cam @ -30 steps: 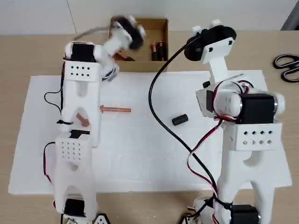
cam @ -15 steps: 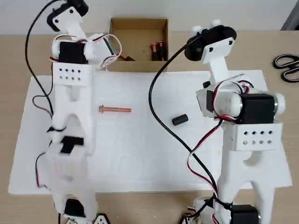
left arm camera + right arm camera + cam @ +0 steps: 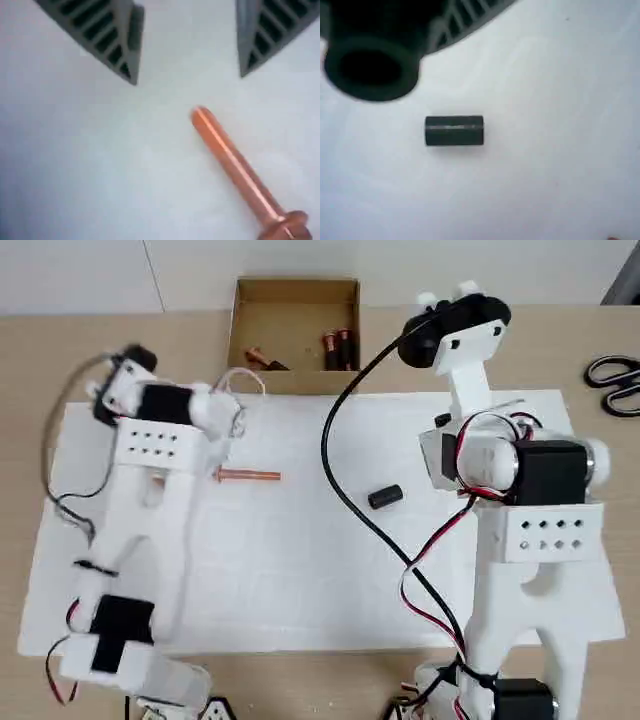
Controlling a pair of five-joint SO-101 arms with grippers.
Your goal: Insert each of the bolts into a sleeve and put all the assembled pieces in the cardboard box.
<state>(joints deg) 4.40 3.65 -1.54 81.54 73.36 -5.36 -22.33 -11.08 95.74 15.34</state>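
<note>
No legible print on cardboard box (image 3: 290, 330); none on sleeve (image 3: 384, 497)

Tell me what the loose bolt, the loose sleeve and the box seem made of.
Bolt: copper-coloured metal, shiny, with a highlight along the shank. Loose sleeve: matte black, likely plastic or rubber; faint sheen line. Box: brown cardboard, dull, raw edges.

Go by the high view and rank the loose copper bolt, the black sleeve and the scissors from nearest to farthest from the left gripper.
Measured from the left gripper:
1. The copper bolt, on the foam sheet just beside that arm's tip.
2. The black sleeve, mid-sheet, farther right.
3. The scissors, on the bare table at the far right edge.
</note>
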